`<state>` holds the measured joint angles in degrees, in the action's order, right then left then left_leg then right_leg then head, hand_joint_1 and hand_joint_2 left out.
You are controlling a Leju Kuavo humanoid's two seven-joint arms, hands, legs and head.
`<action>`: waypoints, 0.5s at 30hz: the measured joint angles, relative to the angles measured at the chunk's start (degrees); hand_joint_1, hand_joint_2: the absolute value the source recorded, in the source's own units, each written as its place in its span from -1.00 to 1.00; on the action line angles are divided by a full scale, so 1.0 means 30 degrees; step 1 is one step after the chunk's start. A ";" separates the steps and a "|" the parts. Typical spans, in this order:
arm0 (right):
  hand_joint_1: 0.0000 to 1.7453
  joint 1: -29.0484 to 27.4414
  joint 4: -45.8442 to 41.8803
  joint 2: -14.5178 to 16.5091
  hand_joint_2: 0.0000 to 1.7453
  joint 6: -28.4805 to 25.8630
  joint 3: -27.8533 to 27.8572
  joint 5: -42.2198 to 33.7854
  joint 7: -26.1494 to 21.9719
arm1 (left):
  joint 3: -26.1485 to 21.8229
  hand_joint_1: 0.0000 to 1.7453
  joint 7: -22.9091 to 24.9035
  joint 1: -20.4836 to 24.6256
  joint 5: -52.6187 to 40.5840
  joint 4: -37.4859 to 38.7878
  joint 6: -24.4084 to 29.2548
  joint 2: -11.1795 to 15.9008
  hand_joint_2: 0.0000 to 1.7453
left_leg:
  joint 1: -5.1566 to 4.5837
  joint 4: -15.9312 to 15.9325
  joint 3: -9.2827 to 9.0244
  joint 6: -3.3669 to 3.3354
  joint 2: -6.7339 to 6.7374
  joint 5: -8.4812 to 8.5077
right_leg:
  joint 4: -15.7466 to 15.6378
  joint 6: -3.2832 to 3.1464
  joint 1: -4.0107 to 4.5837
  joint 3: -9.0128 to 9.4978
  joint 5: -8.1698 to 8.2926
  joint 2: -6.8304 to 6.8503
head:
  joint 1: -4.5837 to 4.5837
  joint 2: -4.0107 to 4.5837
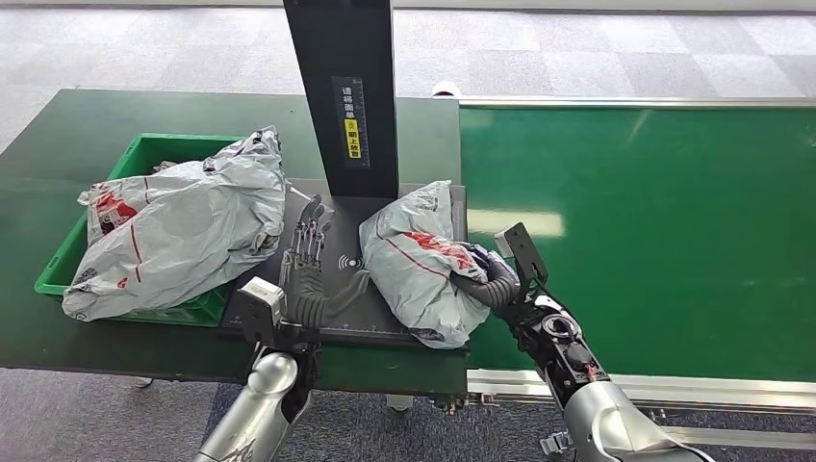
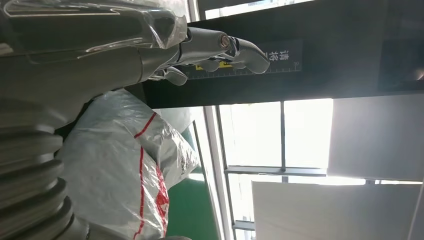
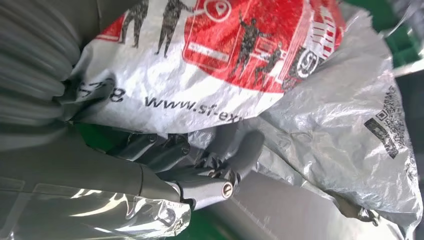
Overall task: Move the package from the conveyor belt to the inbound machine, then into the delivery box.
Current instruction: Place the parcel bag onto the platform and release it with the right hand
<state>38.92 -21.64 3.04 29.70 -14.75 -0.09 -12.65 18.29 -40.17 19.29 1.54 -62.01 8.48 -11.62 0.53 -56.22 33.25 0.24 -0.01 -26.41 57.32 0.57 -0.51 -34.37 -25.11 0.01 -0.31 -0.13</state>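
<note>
While the left hand (image 1: 310,252) lies open, the right hand (image 1: 488,276) touches the package (image 1: 419,260).

Head view looks down from above; both wrist views closely share the package (image 1: 423,260).

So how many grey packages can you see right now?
2: one package on the inbound machine, touched by the right hand; another package atop the green delivery box. Others may lie underneath.

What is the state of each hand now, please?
Left hand: open, fingers spread above the inbound machine, holding nothing.
Right hand: open, touching the grey package lying on the machine.
</note>
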 joint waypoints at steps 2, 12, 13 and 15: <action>-1.00 -0.0030 0.0009 0.0005 1.00 0.1224 0.0000 -0.0645 -0.0558 | 0.0000 -1.00 0.0000 -0.0006 -0.0007 0.0000 -0.0036 0.0024 1.00 | 0.0000 -0.0001 0.0000 0.0000 -0.0002 0.0001 | 0.0000 0.0000 0.0000 0.0000 0.0001 0.0001 | -0.0002 0.0000; -1.00 -0.0306 -0.1144 -0.0315 1.00 -0.0987 -0.1096 0.0041 -0.5017 | 0.0320 -1.00 0.0000 -0.0205 -0.1356 0.0397 -0.0031 0.0302 1.00 | -0.0002 -0.0002 0.0015 0.0001 -0.0002 -0.0001 | 0.0000 0.0001 -0.0001 -0.0015 -0.0001 0.0001 | -0.0002 0.0000; -1.00 -0.0395 -0.1535 -0.0412 1.00 -0.1734 -0.1369 0.0415 -0.5289 | 0.0383 -1.00 0.0000 -0.0203 -0.1512 0.0543 -0.0045 0.0328 1.00 | -0.0002 -0.0002 0.0015 0.0001 -0.0002 -0.0001 | 0.0000 0.0001 -0.0002 -0.0016 -0.0001 0.0001 | -0.0002 -0.0002; -1.00 -0.0658 -0.2408 -0.0636 1.00 -0.2792 -0.1884 0.1024 -0.5530 | 0.0505 -1.00 0.0000 -0.0195 -0.1800 0.0880 -0.0078 0.0373 1.00 | -0.0002 -0.0002 0.0013 0.0001 -0.0002 -0.0001 | 0.0000 0.0001 -0.0002 -0.0016 -0.0001 0.0001 | 0.0002 -0.0002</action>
<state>36.95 -28.86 1.13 21.33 -20.40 2.98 -29.24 19.81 -40.17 18.70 -3.86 -59.37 8.25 -10.50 0.52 -56.23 33.29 0.24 -0.02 -26.42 57.32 0.58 -0.52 -34.42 -25.12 0.01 -0.31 -0.14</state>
